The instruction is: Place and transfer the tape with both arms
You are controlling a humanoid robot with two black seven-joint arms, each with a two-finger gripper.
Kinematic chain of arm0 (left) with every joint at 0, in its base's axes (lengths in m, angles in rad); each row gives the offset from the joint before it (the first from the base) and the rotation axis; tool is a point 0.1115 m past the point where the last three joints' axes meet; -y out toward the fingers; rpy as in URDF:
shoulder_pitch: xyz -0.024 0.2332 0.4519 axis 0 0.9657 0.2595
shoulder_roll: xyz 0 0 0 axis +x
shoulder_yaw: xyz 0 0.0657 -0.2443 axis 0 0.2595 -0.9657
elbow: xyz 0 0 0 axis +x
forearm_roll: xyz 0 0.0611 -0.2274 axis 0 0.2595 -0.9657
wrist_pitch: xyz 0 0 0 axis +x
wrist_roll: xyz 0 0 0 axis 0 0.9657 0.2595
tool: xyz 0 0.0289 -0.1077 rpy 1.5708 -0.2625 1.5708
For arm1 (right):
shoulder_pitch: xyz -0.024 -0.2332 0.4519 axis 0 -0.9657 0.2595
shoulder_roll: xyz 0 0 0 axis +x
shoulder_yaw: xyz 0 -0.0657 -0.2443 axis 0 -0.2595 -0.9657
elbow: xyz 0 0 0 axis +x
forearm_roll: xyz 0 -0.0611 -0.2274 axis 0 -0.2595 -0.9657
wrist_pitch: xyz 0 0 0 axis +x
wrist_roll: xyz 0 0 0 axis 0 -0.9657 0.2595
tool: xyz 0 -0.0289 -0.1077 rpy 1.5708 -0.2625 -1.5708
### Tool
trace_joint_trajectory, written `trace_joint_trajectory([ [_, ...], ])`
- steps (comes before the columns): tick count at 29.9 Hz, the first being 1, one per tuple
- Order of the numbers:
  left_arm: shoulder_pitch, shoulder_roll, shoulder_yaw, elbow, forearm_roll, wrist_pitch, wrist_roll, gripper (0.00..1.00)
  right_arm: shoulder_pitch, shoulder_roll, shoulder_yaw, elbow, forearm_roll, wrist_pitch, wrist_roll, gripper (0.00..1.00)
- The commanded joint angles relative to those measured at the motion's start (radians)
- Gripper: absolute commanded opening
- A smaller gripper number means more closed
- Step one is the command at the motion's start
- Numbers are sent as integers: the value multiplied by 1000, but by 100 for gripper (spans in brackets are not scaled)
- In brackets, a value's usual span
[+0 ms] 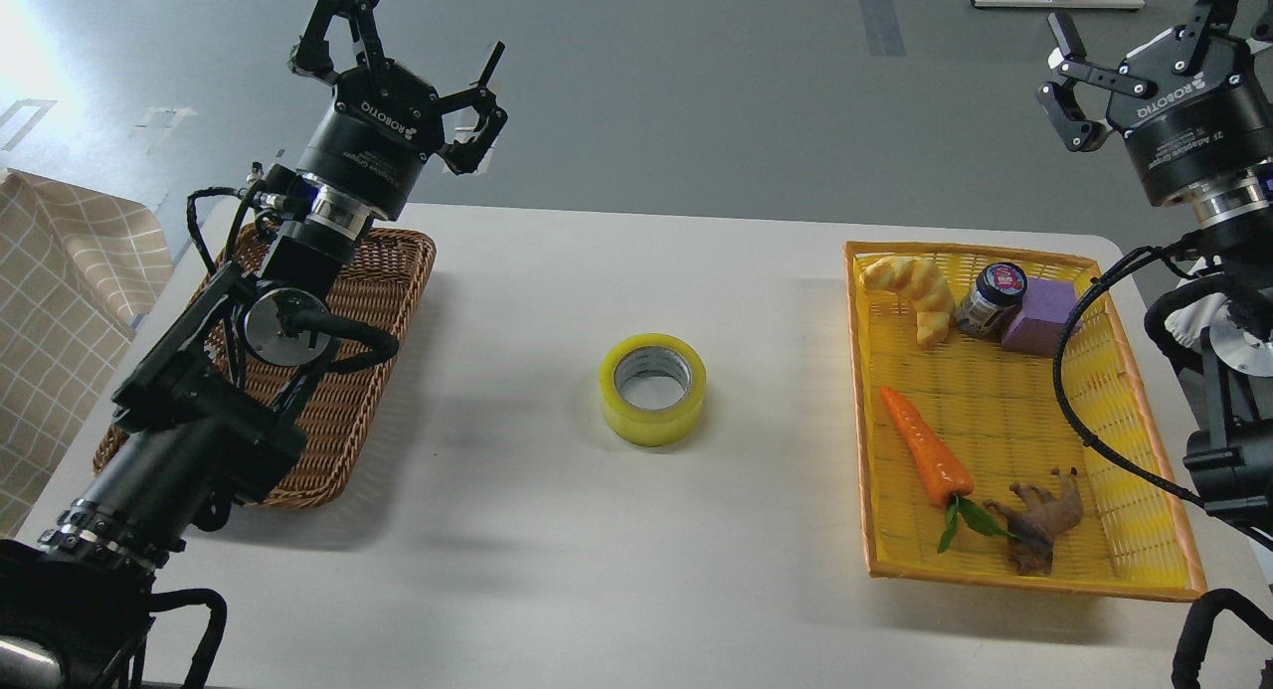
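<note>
The roll of yellow packing tape (pixel 652 388) lies flat mid-table, between the brown wicker basket (pixel 388 301) at left and the yellow tray (pixel 863 391) at right, held by neither arm. The left gripper (pixel 418 58) and right gripper (pixel 1144 48) both hang raised, fingers spread, empty; judging by this, the handover is not yet done.

Not much to read here tbh. My left gripper (pixel 423 48) has ROBOTIQ printed in white on its black body, upside down from where I'm looking, and there's a smaller white line on the collar just below it that I can't make out. My right gripper (pixel 1144 48) says ROBOTIQ too, tilted, and the band under it reads "2F Adaptive Gripper", with finer print beneath that's too tiny for me. The small jar (pixel 991 300) in the yellow basket (pixel 1144 560) has a colourful label on its lid, but it's a blur. The tape (pixel 652 389) has faint marks inside its core, unreadable
</note>
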Motion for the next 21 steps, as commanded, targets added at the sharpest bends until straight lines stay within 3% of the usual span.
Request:
trace_joint_trajectory([
  [1, -1, 0, -1, 0, 1, 0, 0, 98, 35, 9, 1, 4, 53, 0, -10, 100],
  [6, 4, -2, -2, -6, 1, 0, 0, 98, 69, 12, -2, 7, 53, 0, -40, 100],
  [21, 8, 3, -1, -18, 2, 0, -1, 98, 78, 84, 10, 6, 72, 0, -40, 100],
])
